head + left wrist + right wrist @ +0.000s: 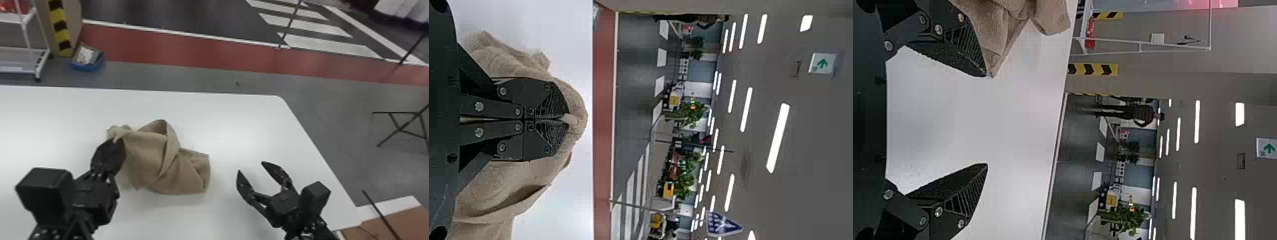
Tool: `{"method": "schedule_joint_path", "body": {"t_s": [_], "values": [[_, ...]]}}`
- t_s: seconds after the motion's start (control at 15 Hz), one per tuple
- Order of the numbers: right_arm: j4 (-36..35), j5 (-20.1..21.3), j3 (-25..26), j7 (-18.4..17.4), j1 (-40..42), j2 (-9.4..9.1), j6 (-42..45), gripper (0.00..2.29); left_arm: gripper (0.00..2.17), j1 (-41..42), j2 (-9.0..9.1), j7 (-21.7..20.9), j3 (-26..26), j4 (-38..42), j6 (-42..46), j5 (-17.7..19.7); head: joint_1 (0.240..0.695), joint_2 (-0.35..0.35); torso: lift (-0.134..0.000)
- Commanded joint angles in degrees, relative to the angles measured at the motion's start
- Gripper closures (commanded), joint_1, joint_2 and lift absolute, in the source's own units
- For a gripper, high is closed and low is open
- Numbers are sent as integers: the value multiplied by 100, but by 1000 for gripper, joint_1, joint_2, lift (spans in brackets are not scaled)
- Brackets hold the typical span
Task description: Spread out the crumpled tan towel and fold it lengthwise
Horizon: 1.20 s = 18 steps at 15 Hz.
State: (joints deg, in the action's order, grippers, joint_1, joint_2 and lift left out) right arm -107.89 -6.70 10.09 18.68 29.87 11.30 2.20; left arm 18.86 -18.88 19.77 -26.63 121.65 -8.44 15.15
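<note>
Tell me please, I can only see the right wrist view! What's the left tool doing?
Observer: The left tool is shut on a little bit of the tan towel.
Operator: Ooh! Is my right tool touching the towel? It looks super close.
Observer: No, the head view shows a gap between them.
Operator: And is the whole towel flat?
Observer: No, it's a crumpled heap with big folds.
</note>
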Motion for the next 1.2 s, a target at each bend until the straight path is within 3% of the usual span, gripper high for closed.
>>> {"method": "schedule_joint_path", "body": {"t_s": [0.0,0.07,0.33,0.47,0.8,0.93,1.13], "values": [[-4,-16,-25,4,-8,-5,30,279,1447,408,-213,0,695,861,4,471,695,-279,-124],[14,-77,-25,4,-8,-5,30,279,1447,548,-283,53,1037,1116,4,656,695,-264,-124],[31,-104,1,-5,-52,-5,-40,279,1447,768,-362,202,1758,1309,-1068,542,695,-155,-124],[31,-86,28,-67,-131,-5,-198,279,1447,829,-371,220,1952,1221,-1103,498,695,-130,-124],[22,46,45,-93,-509,4,-708,302,1443,856,-371,422,2145,1054,-1191,287,695,-71,-124],[93,160,19,-93,-904,12,-1147,444,1443,812,-362,396,2092,975,-1208,304,695,-56,-124],[251,230,-324,-58,-1396,30,-1763,444,1443,786,-353,396,2004,940,-1208,287,695,-60,-124]]}}
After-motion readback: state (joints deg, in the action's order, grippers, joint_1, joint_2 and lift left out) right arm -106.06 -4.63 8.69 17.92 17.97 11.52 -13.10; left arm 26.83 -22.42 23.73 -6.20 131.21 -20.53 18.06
